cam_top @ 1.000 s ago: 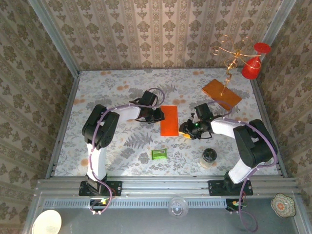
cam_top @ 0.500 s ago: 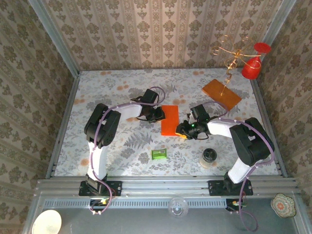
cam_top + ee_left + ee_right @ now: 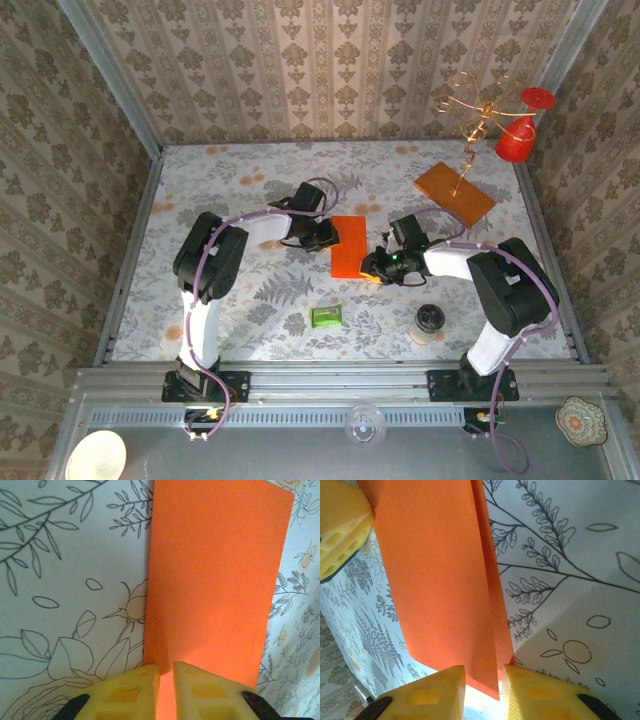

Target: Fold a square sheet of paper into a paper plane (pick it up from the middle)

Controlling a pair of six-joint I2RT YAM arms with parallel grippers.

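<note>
The square sheet of paper (image 3: 348, 245) lies folded in half as a bright orange strip in the middle of the table. My left gripper (image 3: 328, 237) is at its left long edge. In the left wrist view its yellow fingers (image 3: 130, 690) stand almost together, with the paper (image 3: 215, 570) running into the thin slit between them, but the left gripper (image 3: 166, 672) is not yet shut on the sheet. My right gripper (image 3: 374, 268) is at the strip's near right corner. There the paper's two loose layers (image 3: 435, 580) sit in the gap of the right gripper (image 3: 483, 680), jaws still apart.
A brownish-orange board (image 3: 454, 192) with a gold wire stand (image 3: 478, 110) and a red cup (image 3: 517, 140) stands at the back right. A small green packet (image 3: 326, 316) and a small round jar (image 3: 429, 322) lie near the front. Patterned walls close in three sides.
The right gripper has slid left onto the paper's near right corner and its jaws have narrowed. The left gripper has shifted slightly right with the sheet's edge.
</note>
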